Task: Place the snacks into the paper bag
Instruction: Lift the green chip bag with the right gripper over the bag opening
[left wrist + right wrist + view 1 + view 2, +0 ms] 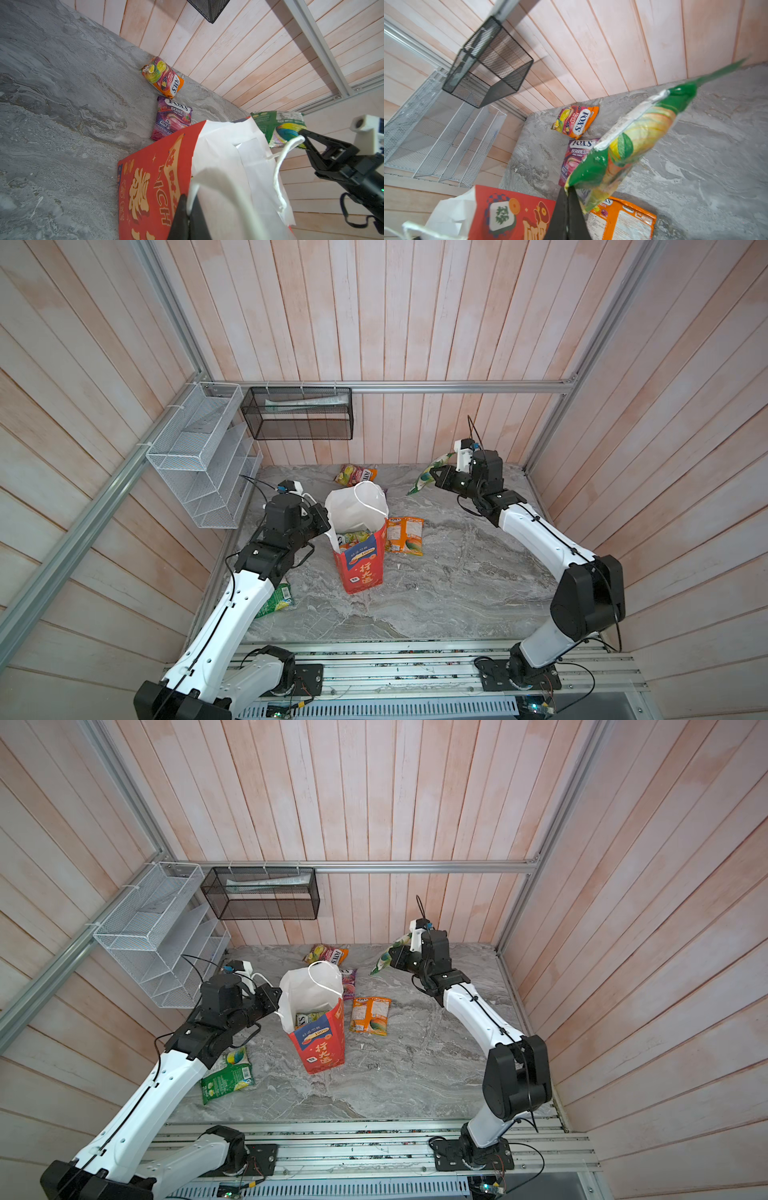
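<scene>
My left gripper (325,517) is pinching the white rim of the paper bag (360,568), which stands in the middle of the table (457,593). If that thin paper slips or tears, I judge the mouth could sag shut. My right gripper (435,475), above the table just right of the bag, pinches a green packet (426,472) by one end. It dangles and could snag the rim or fall short. A few packets (353,537) lie inside the bag, and the black mesh basket (297,414) holds something pale and flat.

The paper bag (361,572) is red with gold characters, one packet (623,149) green-yellow, the table (457,593) veined grey.
</scene>
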Controlling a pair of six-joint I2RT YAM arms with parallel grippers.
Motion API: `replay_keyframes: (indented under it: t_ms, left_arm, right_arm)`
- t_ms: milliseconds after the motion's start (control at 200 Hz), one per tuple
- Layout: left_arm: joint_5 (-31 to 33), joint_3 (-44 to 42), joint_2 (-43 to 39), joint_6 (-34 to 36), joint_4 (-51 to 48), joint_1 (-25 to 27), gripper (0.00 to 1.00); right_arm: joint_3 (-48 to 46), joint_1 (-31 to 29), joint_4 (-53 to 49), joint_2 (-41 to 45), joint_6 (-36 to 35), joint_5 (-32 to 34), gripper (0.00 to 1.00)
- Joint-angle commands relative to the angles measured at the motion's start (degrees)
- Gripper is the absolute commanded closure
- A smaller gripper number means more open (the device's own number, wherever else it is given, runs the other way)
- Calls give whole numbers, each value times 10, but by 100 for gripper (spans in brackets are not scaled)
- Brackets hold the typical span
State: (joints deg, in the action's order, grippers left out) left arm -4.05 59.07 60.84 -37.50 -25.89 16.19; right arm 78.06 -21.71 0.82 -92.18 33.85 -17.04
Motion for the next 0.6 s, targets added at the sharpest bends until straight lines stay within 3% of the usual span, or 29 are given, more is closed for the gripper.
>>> replay_keyframes:
  t_ms: [0, 230, 595]
  left_arm:
    - [-7, -5, -2, 5, 6, 3, 100]
    - [-7, -6, -1, 6, 5, 4, 100]
    - [-6, -6, 0, 7, 5, 3, 100]
  right_arm:
    - [28, -48, 0, 43, -32, 52, 100]
    - [58, -164, -34, 106, -95, 141, 100]
    - [95, -307, -47, 121, -169, 215, 100]
